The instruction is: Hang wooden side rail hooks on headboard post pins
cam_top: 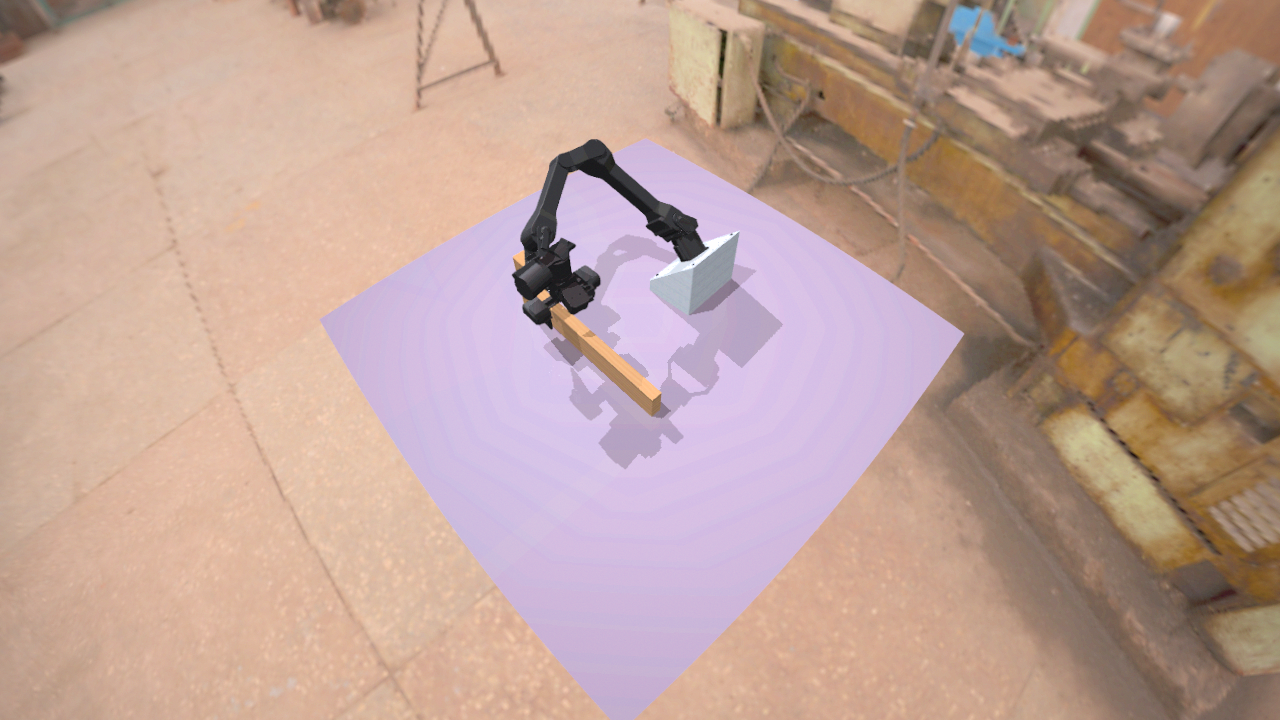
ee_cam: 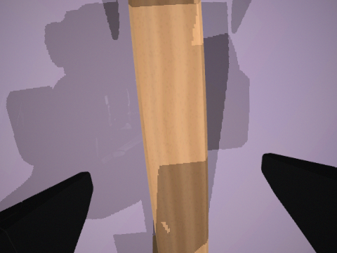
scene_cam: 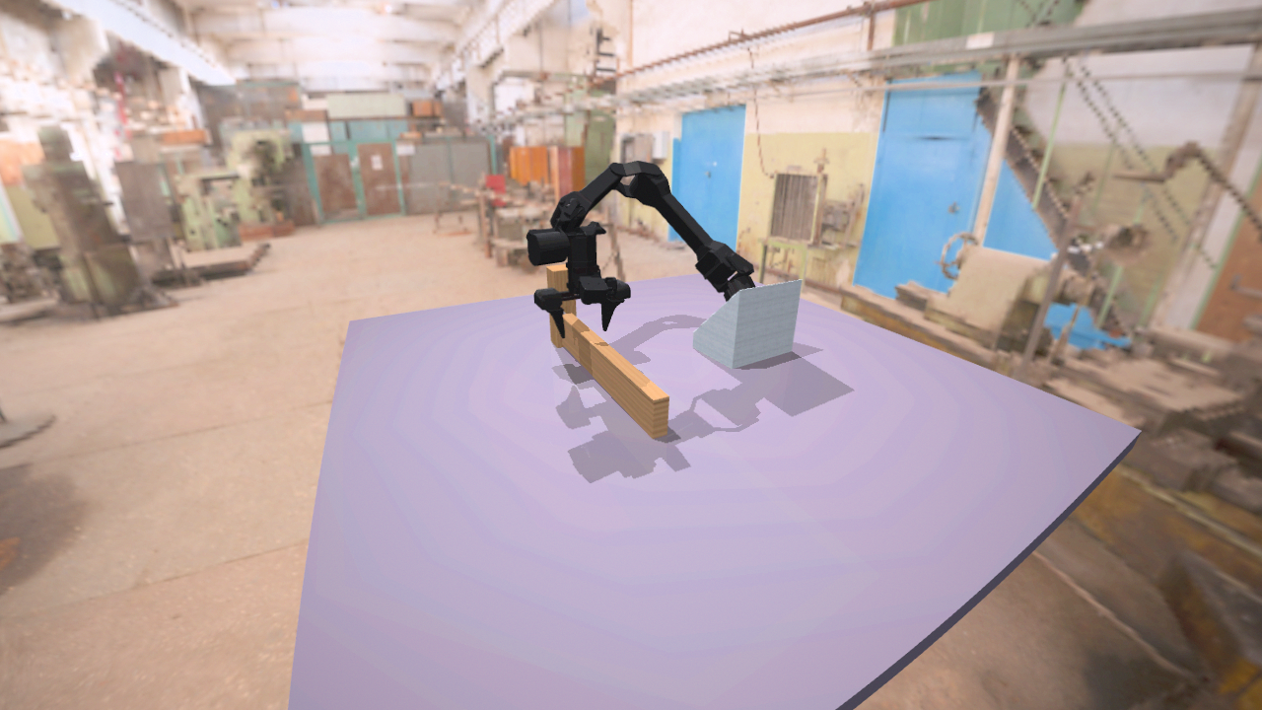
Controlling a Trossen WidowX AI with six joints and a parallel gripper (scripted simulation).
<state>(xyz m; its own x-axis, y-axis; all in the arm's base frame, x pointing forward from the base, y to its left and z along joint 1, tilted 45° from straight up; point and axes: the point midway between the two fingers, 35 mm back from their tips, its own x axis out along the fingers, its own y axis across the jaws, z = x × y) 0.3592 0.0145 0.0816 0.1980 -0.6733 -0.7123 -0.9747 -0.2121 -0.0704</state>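
The wooden side rail (cam_top: pixel 617 365) (scene_cam: pixel 628 385) (ee_cam: pixel 172 88) runs from the headboard post towards the front, its far end low at the table top. The wooden headboard post (cam_top: pixel 519 260) (scene_cam: pixel 556 274) stands upright behind my gripper. The rail's other end is at or near the post; the gripper hides whether they touch. Hooks, pins and slot are not visible. My gripper (cam_top: pixel 567 317) (scene_cam: pixel 583 331) (ee_cam: pixel 179 171) is wide open and empty, pointing down over the rail near the post. In the wrist view its fingertips stand apart on either side of the rail, with space on both sides.
A pale blue-grey wedge-shaped block (cam_top: pixel 707 279) (scene_cam: pixel 763 328) stands on the purple table (cam_top: pixel 626 555) (scene_cam: pixel 617 574) at the arm's base, right of the rail. The arm arches high from there over to the post. Shadows of arm and gripper fall across the table.
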